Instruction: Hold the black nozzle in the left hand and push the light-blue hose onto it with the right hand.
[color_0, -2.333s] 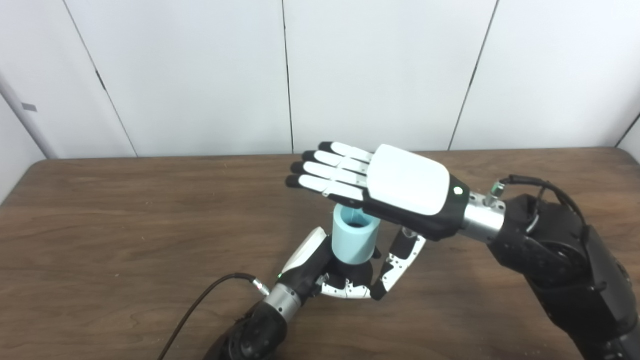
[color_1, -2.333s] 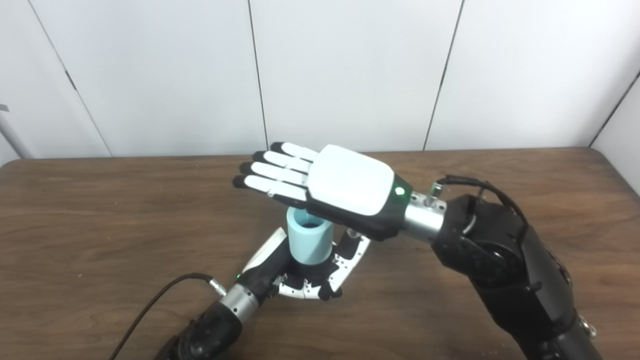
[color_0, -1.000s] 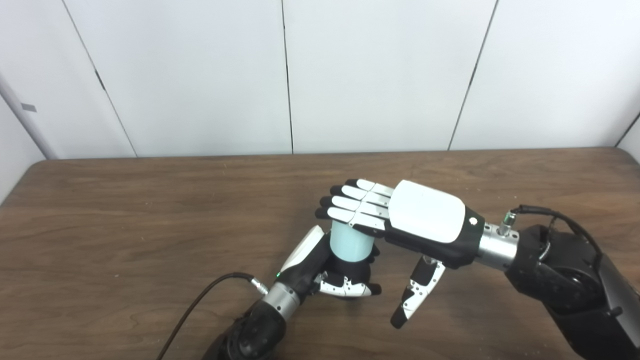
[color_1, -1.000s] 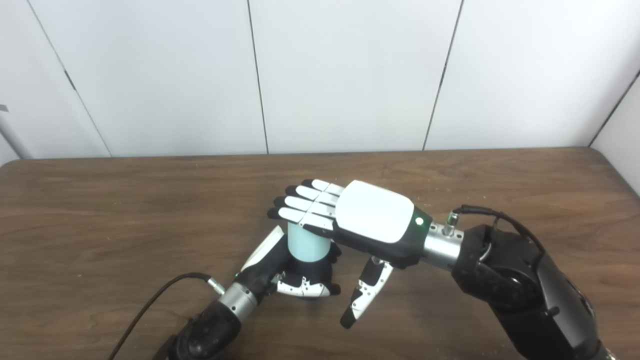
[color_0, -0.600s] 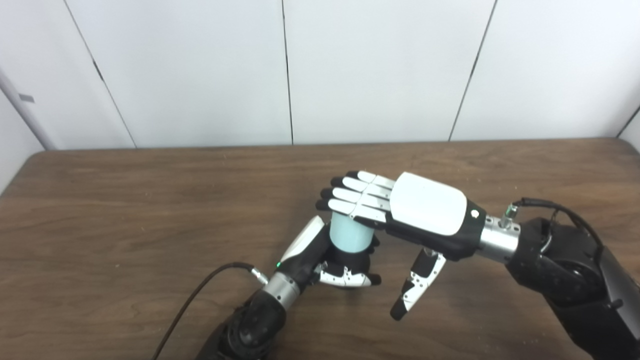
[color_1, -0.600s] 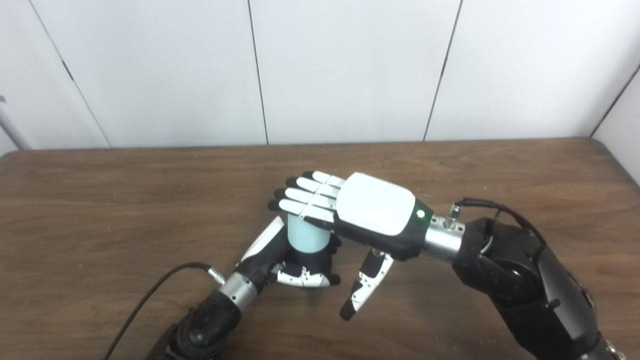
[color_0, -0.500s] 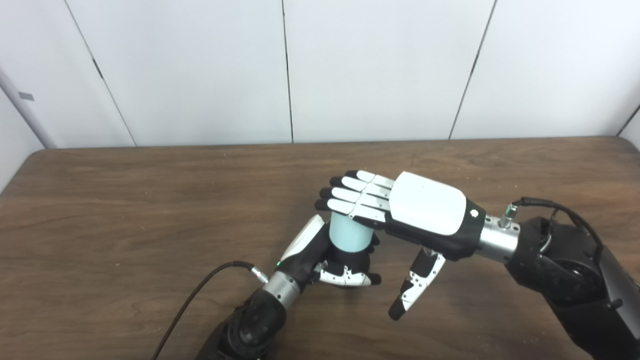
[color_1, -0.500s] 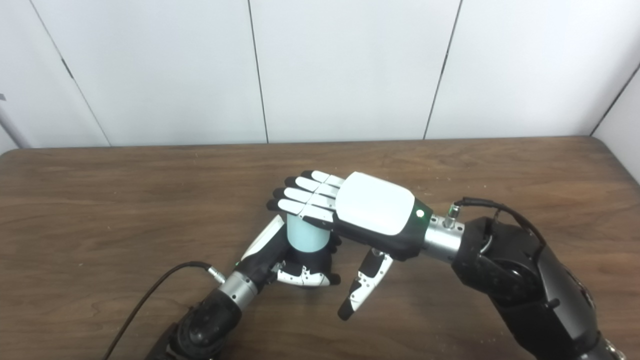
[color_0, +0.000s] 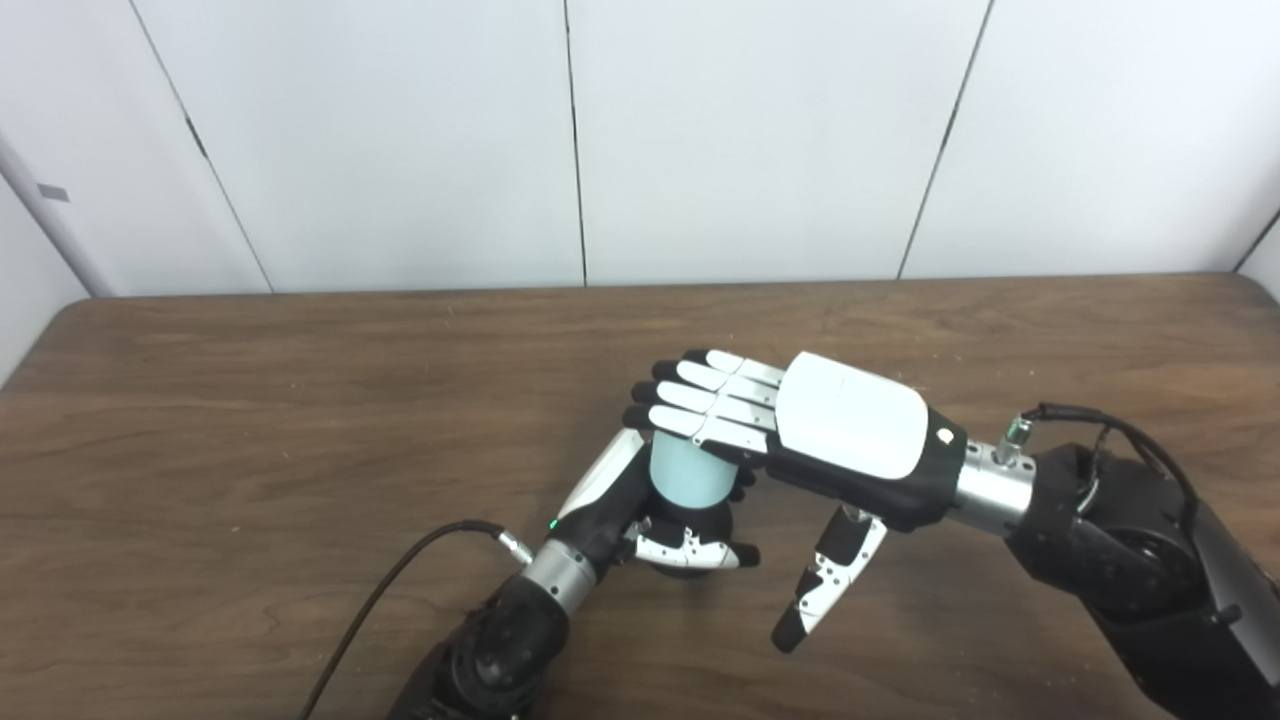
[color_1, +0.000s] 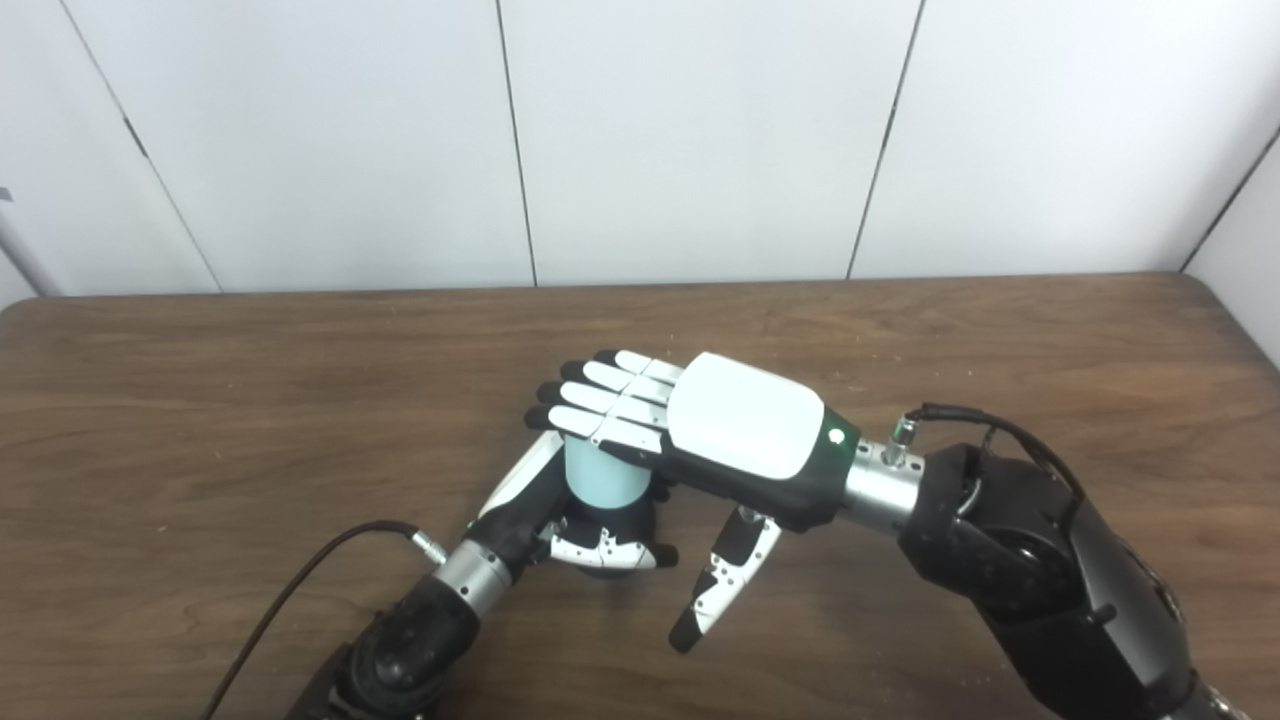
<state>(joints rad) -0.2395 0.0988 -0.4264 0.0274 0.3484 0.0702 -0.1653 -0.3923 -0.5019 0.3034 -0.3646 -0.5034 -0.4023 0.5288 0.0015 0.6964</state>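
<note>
Our left hand (color_0: 640, 515) is wrapped around a black nozzle (color_0: 700, 520), largely hidden. The short light-blue cylindrical hose (color_0: 685, 475) stands upright above that grip. Our right hand (color_0: 800, 430) lies flat atop the hose, fingers (color_0: 700, 405) straight and together, thumb hanging down, grasping nothing.

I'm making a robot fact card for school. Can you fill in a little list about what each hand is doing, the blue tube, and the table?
left hand: fingers wrapped around the dark base under the tube, holding it upright just above the table
right hand: flat, palm down, fingers resting across the top of the tube, thumb hanging free
light-blue hose: short tube standing upright, top covered by the right hand
black nozzle: mostly hidden inside the left hand
table: brown wood
wall: white panels behind
</note>
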